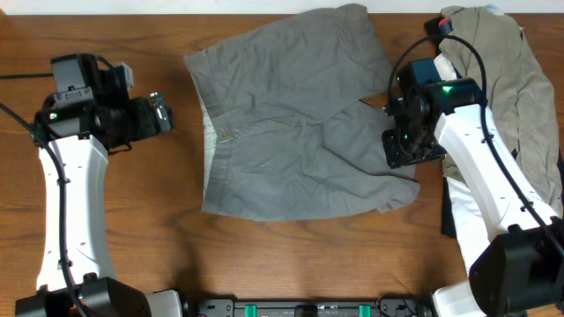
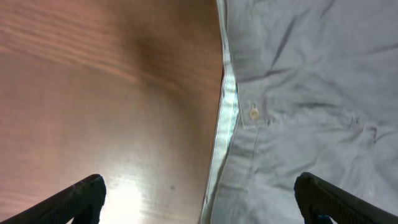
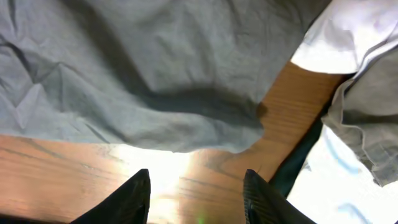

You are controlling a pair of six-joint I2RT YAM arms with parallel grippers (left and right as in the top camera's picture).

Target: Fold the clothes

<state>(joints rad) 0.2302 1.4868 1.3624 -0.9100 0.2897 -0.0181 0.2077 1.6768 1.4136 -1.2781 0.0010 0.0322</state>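
Mid-grey shorts (image 1: 291,132) lie spread flat on the wooden table, pale inner waistband (image 1: 209,141) to the left and the two legs to the right. My left gripper (image 1: 161,113) hovers open and empty left of the waistband. In the left wrist view its fingers (image 2: 202,202) straddle the waistband edge (image 2: 227,106) and the grey fabric (image 2: 311,93). My right gripper (image 1: 401,151) is open and empty over the hem of the lower leg. In the right wrist view its fingers (image 3: 196,196) are above bare wood just past the grey hem (image 3: 155,62).
A pile of other garments lies at the right edge: khaki-tan (image 1: 507,70), white (image 1: 451,66) and navy (image 1: 449,216). The right wrist view shows the white (image 3: 336,37), khaki (image 3: 367,118) and navy (image 3: 298,162) pieces close beside the right gripper.
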